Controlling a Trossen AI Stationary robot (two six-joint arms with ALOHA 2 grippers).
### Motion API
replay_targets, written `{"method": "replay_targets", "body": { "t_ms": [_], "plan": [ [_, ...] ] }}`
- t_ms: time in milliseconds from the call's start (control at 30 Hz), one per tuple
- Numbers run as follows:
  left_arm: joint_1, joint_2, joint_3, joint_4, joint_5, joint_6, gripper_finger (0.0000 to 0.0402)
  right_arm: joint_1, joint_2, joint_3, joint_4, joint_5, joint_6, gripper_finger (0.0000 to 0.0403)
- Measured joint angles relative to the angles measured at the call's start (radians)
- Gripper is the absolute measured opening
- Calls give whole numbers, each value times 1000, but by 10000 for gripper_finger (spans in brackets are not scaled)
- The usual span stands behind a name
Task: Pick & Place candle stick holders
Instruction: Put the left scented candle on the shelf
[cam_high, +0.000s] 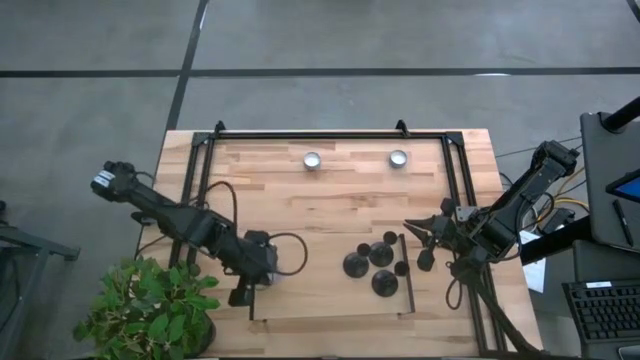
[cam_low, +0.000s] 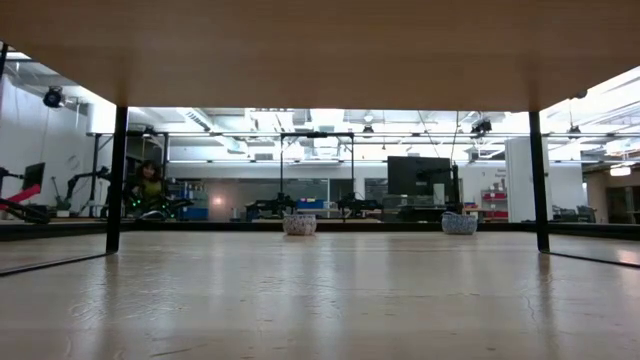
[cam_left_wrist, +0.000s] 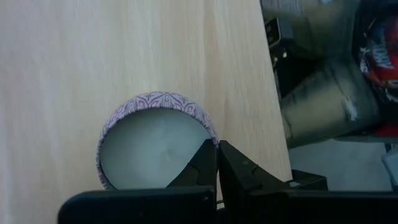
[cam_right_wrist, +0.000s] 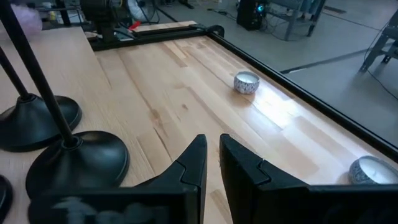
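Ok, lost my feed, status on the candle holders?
Left gripper shut, over a candle tin at table edge. Right gripper nearly shut, empty, beside candle stick holders. Holders upright, none held. Path looks clear.

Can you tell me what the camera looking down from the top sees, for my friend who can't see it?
Three black candle stick holders stand bunched together on a wooden table, right beside the right gripper. The left gripper is above the table's near edge, close to a leafy green plant. Two small round candles sit along the far side.
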Motion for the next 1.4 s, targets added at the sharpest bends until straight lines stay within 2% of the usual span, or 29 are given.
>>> {"method": "replay_targets", "body": {
  "t_ms": [400, 633, 900, 1133, 1300, 1400],
  "plan": [
    [15, 41, 5, -69, 34, -67, 0, 0, 0, -3, 0, 0, -3, 38],
    [15, 42, 48, -85, 48, -109, 1, 0, 0, -13, -2, 0, -4, 38],
    [34, 42, 44, -138, 36, -178, 36, 0, 0, -13, 0, 1, -3, 38],
    [40, 42, 55, -141, 39, -163, 68, 0, 0, -13, -1, 1, -4, 38],
    [62, 40, 95, -143, 32, -104, 72, 0, 0, -13, -1, 1, -5, 38],
    [88, 40, 132, -139, -63, -46, 70, 0, 0, -13, -1, 1, -11, 38]
  ]
}}
